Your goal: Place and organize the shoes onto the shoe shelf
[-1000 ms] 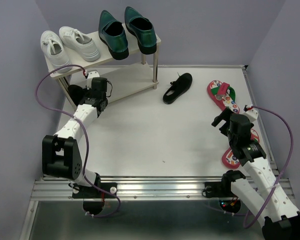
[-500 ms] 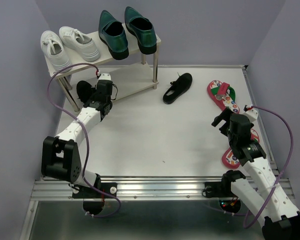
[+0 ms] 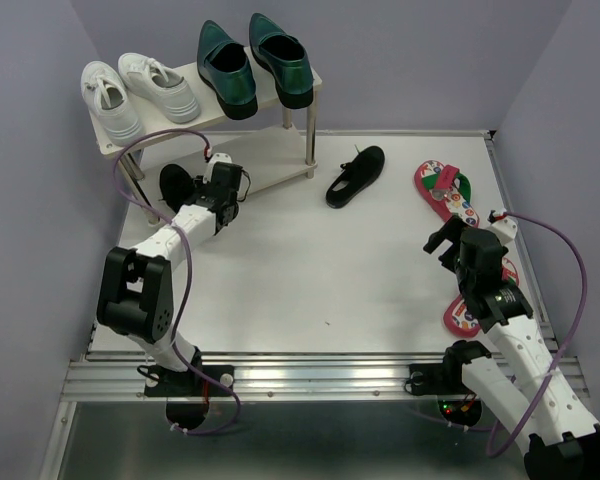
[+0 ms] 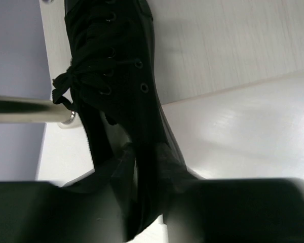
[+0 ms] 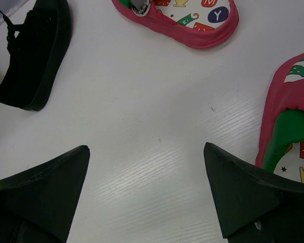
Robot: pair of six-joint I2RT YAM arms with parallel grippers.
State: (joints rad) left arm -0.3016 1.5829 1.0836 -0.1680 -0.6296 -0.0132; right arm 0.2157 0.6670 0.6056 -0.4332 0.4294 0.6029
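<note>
Showing my left gripper (image 3: 196,189) at the heel of a black shoe (image 4: 116,76) lying partly on the shelf's (image 3: 266,150) lower board, left end; I cannot tell its grip. My right gripper (image 5: 147,152) stands wide apart near the tabletop's (image 3: 310,270) right edge.

Only the printed footbed of the red flip-flop (image 5: 202,20) at the top edge of the right wrist view carries readable signs: coloured capitals "M" and "Y".

Black shoe (image 4: 116,76): laced, front part lying on the pale shelf board (image 4: 233,45).
Metal leg (image 4: 25,110): right beside the bow.
</note>
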